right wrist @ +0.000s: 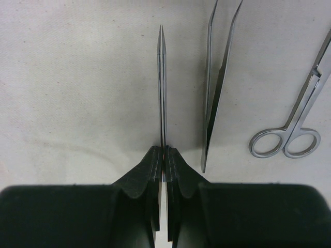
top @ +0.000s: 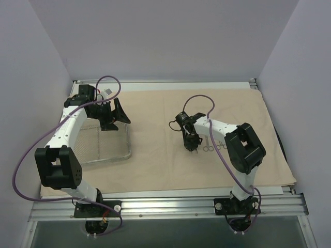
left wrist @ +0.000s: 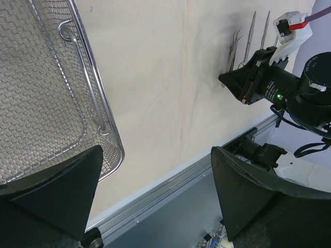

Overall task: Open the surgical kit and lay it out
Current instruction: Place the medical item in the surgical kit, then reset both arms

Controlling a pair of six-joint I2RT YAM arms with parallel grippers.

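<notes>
A: Top view: cloth (top: pixel 155 155) spread flat, tray (top: pixel 106 144) just beside the left gripper (top: pixel 115 118), right gripper (top: pixel 191 148) low over the cloth.
B: Left wrist: jaws wide apart, nothing held, tray off to its left.
A: Right wrist: clamped on a thin instrument (right wrist: pixel 161 88), with tweezers (right wrist: pixel 217 88) and scissors (right wrist: pixel 295 124) lying to its right.
B: So it's mid layout. Next, I'd guess, set it down parallel to the others and let go.

One beige cloth wrap (top: pixel 155 108), one wire-mesh tray (left wrist: pixel 41 93). In the right wrist view, three instruments: one thin pointed instrument (right wrist: pixel 162 88), one pair of tweezers (right wrist: pixel 217 88), one ring-handled scissors (right wrist: pixel 289 134). From overhead, a row of ring handles (top: pixel 214 147), too small to count
</notes>
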